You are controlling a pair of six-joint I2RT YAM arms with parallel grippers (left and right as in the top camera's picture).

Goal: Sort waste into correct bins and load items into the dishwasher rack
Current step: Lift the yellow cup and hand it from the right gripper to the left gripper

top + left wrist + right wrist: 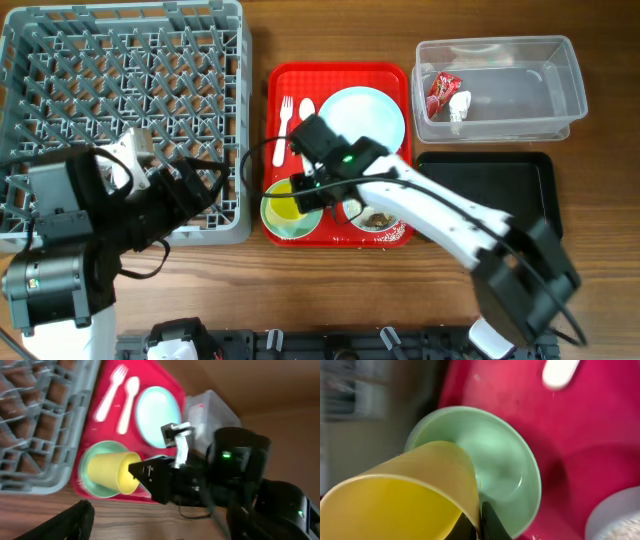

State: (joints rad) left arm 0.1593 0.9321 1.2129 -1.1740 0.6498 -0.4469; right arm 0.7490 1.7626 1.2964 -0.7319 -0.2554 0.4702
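One small yellow plastic cup (405, 495) is pinched at its rim by the closed fingers of the right gripper (477, 525)
It is tilted over one of two pale blue-green bowls (510, 460); the left gripper (205, 185) is open

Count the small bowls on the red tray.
2. One bowl sits at the red tray's near-left corner, under the tilted yellow cup; the other bowl lies just right of it, holding crumbs. None seems hidden.

A brown, grained wooden table (300, 290) is seen, evenly lit; a dark rail (330, 345) is set along its near edge.
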